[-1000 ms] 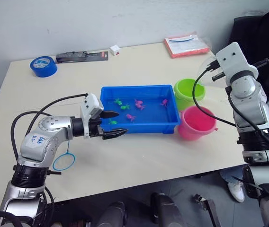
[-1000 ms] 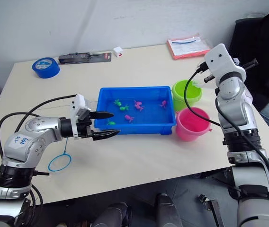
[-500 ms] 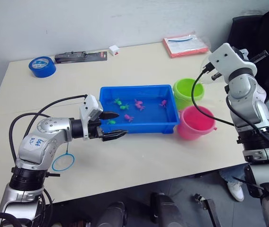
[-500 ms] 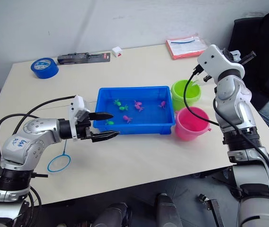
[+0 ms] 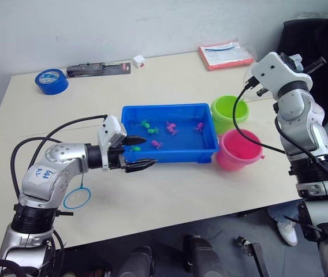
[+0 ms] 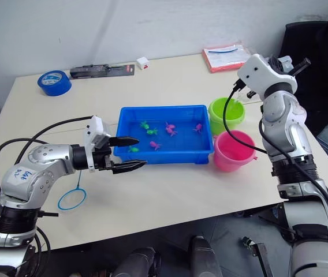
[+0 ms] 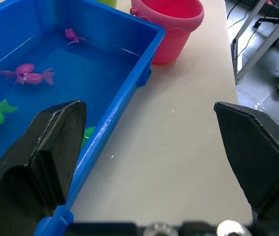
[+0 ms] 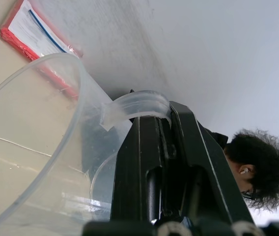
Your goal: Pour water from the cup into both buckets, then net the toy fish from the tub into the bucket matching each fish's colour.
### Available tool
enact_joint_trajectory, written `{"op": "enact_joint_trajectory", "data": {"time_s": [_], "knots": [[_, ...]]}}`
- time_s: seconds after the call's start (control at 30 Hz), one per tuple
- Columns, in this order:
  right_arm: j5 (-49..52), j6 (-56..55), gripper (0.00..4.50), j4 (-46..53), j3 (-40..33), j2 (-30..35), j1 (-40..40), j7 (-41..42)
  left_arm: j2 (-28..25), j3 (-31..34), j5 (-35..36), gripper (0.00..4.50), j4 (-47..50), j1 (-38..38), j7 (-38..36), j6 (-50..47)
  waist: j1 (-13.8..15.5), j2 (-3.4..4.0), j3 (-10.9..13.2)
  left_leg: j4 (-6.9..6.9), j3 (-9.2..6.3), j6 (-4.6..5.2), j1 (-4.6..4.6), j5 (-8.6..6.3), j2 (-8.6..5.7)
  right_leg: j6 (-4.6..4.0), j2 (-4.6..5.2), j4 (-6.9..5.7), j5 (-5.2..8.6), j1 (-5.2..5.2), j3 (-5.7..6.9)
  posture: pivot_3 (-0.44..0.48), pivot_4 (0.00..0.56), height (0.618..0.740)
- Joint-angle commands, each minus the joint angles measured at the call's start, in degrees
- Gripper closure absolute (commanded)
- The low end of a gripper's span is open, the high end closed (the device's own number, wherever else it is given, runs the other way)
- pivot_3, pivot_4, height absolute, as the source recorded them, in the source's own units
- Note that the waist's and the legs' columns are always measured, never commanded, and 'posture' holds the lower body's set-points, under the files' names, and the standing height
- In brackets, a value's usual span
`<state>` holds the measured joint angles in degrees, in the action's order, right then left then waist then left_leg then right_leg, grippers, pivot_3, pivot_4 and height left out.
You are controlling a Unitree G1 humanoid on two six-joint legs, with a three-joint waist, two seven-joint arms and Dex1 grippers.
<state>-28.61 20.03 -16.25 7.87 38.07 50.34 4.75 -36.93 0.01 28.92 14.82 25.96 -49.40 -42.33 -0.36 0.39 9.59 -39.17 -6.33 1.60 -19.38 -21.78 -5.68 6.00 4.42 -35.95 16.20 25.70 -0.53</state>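
The right end effector [image 8: 149, 162] is clamped on the handle of the clear cup [image 8: 36, 147], held tipped over the green bucket [image 6: 226, 113] w/ a little water inside — I'd judge the pour into this bucket is the step in hand, so keep the spout over the middle of the bucket's mouth, tilt slowly, and save about half for the pink bucket [image 6: 234, 150] just beside it. The left end effector [image 6: 128, 153] hangs empty, fingers spread wide, at the near-left corner of the blue tub [image 6: 165, 155] on the surface. Count: 1 cup, 2 buckets, 1 tub, approx. 4 pink and 3 green toy fish [image 6: 167, 129] in the tub, plus 1 blue-ringed net [image 6: 72, 198] lying by the left arm.
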Motion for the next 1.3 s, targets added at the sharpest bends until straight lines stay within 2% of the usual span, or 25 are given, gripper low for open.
{"op": "enact_joint_trajectory", "data": {"time_s": [0.03,0.77,1.1,1.23,1.3], "knots": [[-1.2,-0.9,3.82,1.0,-1.2,0.9,0.8,-0.8,-0.2,1.0,0.9,0.0,1.5,0.0,0.2,0.3,0.0,0.0,0.0,0.0,0.0,0.0,0.0,0.0,0.0,0.0,0.0,0.0,0.0,0.0,0.0,0.0,0.15,0.74],[-1.1,-0.5,3.82,1.5,-1.5,0.9,0.2,-0.7,-0.3,1.1,0.3,0.0,1.2,0.2,0.2,1.3,0.0,0.0,0.0,0.0,0.0,0.0,0.0,0.0,0.0,0.0,0.0,0.0,0.0,0.0,0.0,0.0,0.15,0.74],[-0.3,0.5,3.82,1.7,-2.2,0.3,0.3,-0.5,2.0,1.9,-2.1,0.0,-1.1,0.2,1.7,10.0,0.0,0.0,0.0,-0.01,0.0,0.0,0.0,0.0,0.0,0.0,0.0,0.0,0.0,0.0,0.03,0.0,0.15,0.74],[1.5,2.0,3.82,2.1,-3.8,-0.7,0.2,-0.3,1.9,1.7,-2.0,0.0,-1.7,0.2,1.3,10.6,0.0,0.0,0.0,0.0,0.0,0.0,0.0,0.0,0.0,0.0,0.0,0.0,0.0,0.0,0.03,0.0,0.15,0.74],[5.1,5.4,3.82,2.5,-7.8,-2.7,0.3,-0.2,1.8,1.6,-1.6,0.0,-1.6,0.1,1.1,10.3,0.0,0.0,0.0,0.0,0.0,0.0,0.0,0.0,0.0,0.0,0.0,0.0,0.0,0.0,0.03,0.0,0.15,0.74]]}}
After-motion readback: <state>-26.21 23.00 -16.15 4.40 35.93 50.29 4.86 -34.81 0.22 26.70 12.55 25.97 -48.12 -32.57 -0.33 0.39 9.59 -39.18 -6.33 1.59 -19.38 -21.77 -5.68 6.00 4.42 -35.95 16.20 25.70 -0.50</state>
